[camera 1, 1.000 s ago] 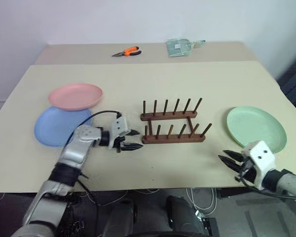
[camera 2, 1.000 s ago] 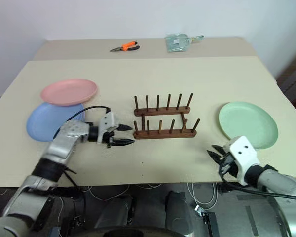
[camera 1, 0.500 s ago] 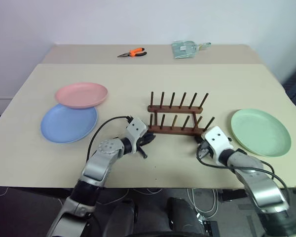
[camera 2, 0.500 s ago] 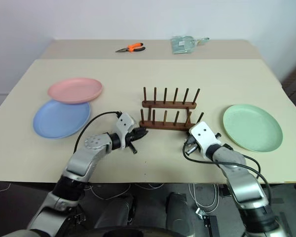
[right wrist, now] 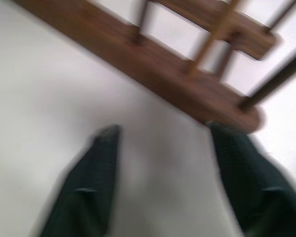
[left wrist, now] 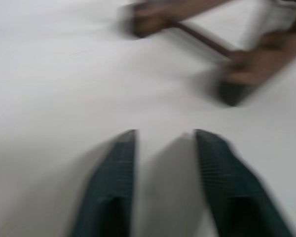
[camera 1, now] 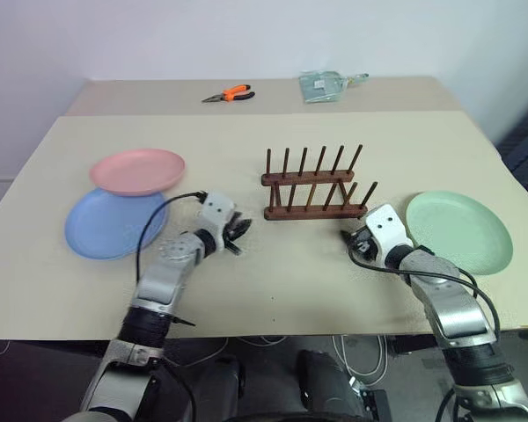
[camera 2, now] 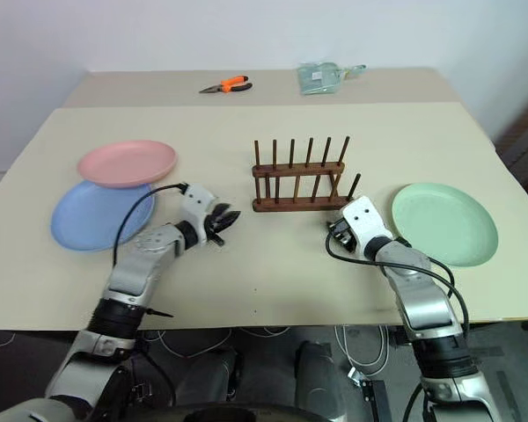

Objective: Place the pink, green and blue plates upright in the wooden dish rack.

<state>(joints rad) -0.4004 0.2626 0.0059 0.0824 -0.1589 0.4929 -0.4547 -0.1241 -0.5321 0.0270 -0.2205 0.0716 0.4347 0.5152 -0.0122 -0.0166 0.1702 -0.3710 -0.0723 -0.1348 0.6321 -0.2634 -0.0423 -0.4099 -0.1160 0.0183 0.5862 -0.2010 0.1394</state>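
the small dark brown wooden peg rack (camera 1: 315, 186) is standing empty mid-surface, both grippers flanking it with fingers parted and holding nothing, likely to steady it; the pink plate (camera 1: 137, 170) is overlapping the blue plate (camera 1: 110, 225) at left, the green plate (camera 1: 458, 231) lying right

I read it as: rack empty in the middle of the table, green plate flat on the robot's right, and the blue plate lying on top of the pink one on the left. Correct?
One thing is off: the pink plate overlaps the blue plate, not the other way round. The left eye view shows the pink rim lying over the blue plate's far edge. The rest holds: the wooden dish rack is empty and the green plate lies flat on the robot's right.
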